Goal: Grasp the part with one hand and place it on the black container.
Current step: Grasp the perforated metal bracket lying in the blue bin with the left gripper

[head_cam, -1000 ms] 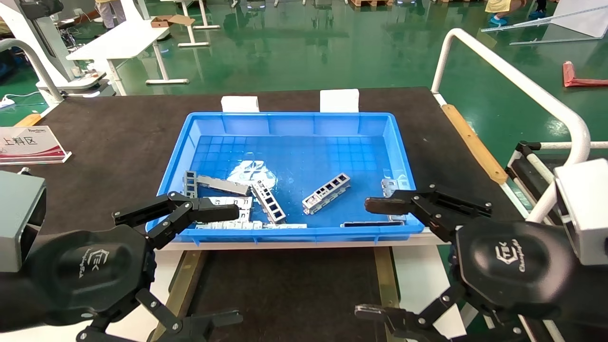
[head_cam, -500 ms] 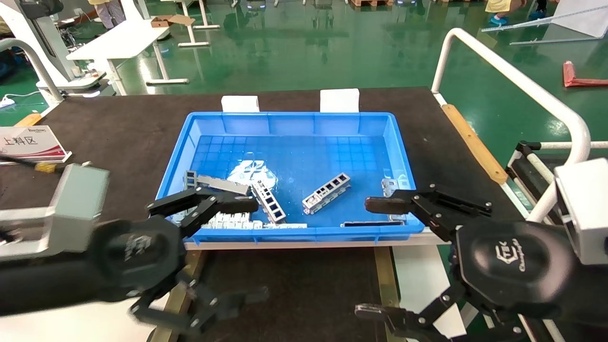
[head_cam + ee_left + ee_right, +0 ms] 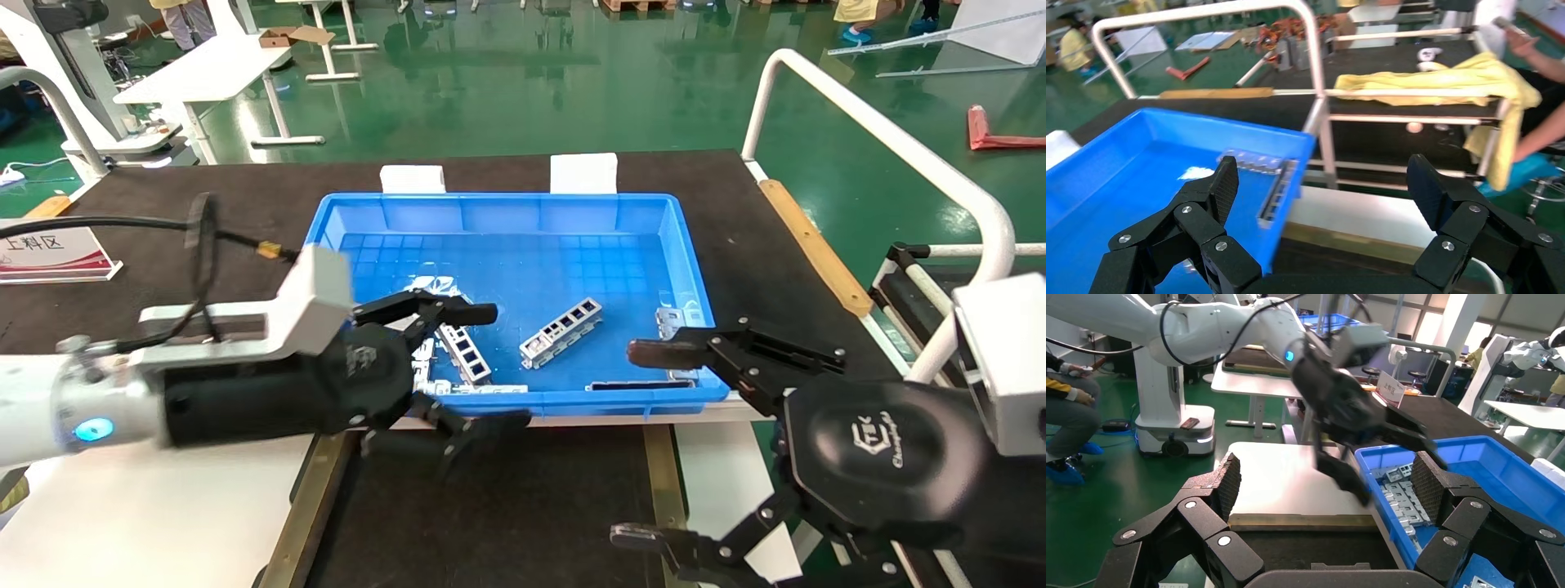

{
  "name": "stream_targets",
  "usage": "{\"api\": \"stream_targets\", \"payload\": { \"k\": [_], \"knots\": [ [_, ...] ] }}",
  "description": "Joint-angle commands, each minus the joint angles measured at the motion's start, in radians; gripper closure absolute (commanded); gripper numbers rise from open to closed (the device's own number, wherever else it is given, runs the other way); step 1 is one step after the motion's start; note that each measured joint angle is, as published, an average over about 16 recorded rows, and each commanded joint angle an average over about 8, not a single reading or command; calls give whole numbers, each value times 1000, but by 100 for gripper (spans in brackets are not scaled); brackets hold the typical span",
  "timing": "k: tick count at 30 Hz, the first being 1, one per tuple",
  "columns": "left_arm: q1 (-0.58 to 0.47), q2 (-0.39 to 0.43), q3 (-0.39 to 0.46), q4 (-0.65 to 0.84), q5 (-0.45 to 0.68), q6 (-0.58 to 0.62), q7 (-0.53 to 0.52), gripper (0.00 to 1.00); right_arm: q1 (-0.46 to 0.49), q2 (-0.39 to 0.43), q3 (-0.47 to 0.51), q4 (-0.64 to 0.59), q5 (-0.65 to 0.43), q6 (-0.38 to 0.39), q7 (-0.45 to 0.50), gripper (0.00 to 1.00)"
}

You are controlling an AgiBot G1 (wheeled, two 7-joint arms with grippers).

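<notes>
Count of items, all relative to the blue bin [image 3: 695, 278]

Two windowed parts [image 3: 562, 331] [image 3: 462, 353] inside; two white blocks [image 3: 413, 179] [image 3: 583, 172] behind it; one black tray [image 3: 507, 506] in front.

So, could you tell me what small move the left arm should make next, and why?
Probably lower the open left gripper into the blue bin over a windowed part: its fingers straddle the bin's near wall, holding nothing. The right gripper waits, open, at the bin's right corner.

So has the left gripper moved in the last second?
Yes. The left gripper has swung rightward along the blue bin's near wall, open, toward the part; the right gripper is parked.
</notes>
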Motion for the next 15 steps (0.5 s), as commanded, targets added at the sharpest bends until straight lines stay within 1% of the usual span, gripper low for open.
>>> {"api": "stream_targets", "payload": {
  "k": [1, 7, 15],
  "knots": [
    [-20, 27, 15, 31, 31, -21, 0, 0, 0, 0, 0, 0, 0, 0, 0, 0],
    [-76, 118, 44, 185, 93, -72, 48, 0, 0, 0, 0, 0, 0, 0, 0, 0],
    [-152, 246, 71, 406, 149, -138, 133, 0, 0, 0, 0, 0, 0, 0, 0, 0]
  ]
}}
